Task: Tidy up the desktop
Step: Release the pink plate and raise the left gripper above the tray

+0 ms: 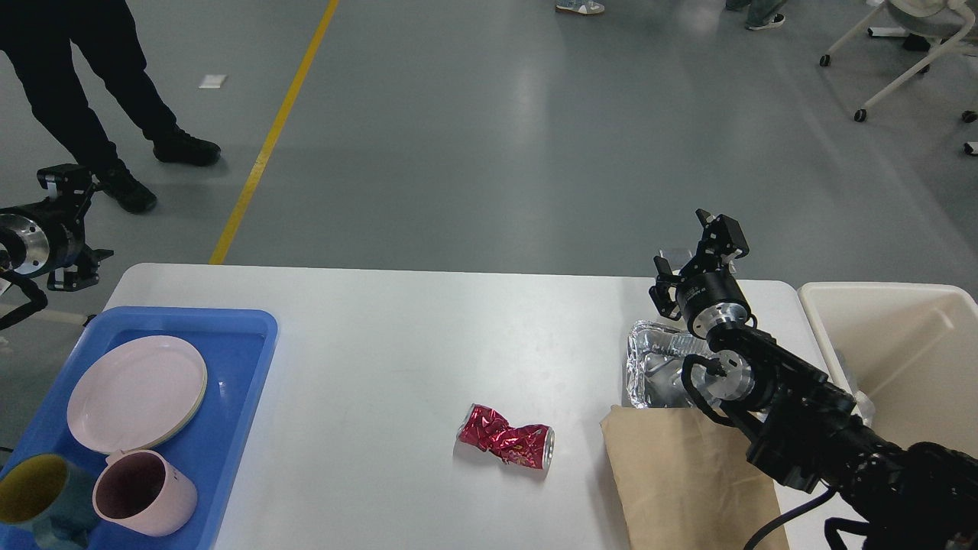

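Observation:
The white desktop [397, 344] carries a crushed red can [506, 441] near the front middle. A crumpled foil tray [649, 367] lies at the right, with a brown paper bag [680, 481] in front of it. My right gripper [685, 244] is open and empty. It is raised above the desktop's far right edge, just beyond the foil tray. My left gripper [76, 225] is open and empty. It hangs in the air off the desktop's far left corner, above the blue tray's far end.
A blue tray [237, 359] at the left holds a pink plate [137, 393], a pink mug [144, 493] and a teal mug [34, 496]. A beige bin [901, 298] stands off the right edge. A person's legs [92, 99] stand at the far left.

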Robot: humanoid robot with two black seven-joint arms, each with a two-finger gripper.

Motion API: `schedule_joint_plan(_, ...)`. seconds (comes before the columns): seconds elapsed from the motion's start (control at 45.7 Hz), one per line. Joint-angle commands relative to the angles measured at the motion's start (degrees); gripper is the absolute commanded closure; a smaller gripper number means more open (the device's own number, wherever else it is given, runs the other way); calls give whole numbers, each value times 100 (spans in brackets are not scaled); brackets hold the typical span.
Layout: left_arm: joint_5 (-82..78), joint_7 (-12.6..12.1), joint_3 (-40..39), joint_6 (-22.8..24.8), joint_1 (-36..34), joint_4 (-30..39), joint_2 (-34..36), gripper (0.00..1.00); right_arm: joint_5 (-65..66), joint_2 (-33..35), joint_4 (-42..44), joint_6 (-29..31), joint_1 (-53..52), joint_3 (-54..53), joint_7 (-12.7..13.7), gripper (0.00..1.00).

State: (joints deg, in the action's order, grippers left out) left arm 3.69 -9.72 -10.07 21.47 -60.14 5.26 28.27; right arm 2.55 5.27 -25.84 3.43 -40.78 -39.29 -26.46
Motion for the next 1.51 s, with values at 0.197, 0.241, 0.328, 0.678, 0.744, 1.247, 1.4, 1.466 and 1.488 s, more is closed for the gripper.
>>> schedule_joint_plan(0.197,9,471,-2314,-12,187,2,-76,4,0,0,0,0,0,0,0,0)
schedule_joint_plan(0.241,9,471,-2534,-12,187,2,-120,4,0,0,0,0,0,0,0,0)
schedule_joint_plan(0.328,9,471,-2947,-12,248,2,-199,4,0,0,0,0,0,0,0,0)
schedule_joint_plan(0.678,431,515,-4213,-372,248,2,-375,4,0,0,0,0,0,0,0,0)
schedule_joint_plan(0.744,510,585,-4213,-372,257,2,-375,4,0,0,0,0,0,0,0,0)
schedule_joint_plan(1.247,448,954,-3853,-3,389,63,-683,4,0,0,0,0,0,0,0,0)
schedule_joint_plan(1.4,448,1648,-3783,287,687,63,-815,4,0,0,0,0,0,0,0,0)
schedule_joint_plan(1.466,466,1947,-3800,384,784,63,-823,4,0,0,0,0,0,0,0,0)
schedule_joint_plan(1.488,466,2043,-3818,401,785,63,-841,4,0,0,0,0,0,0,0,0)
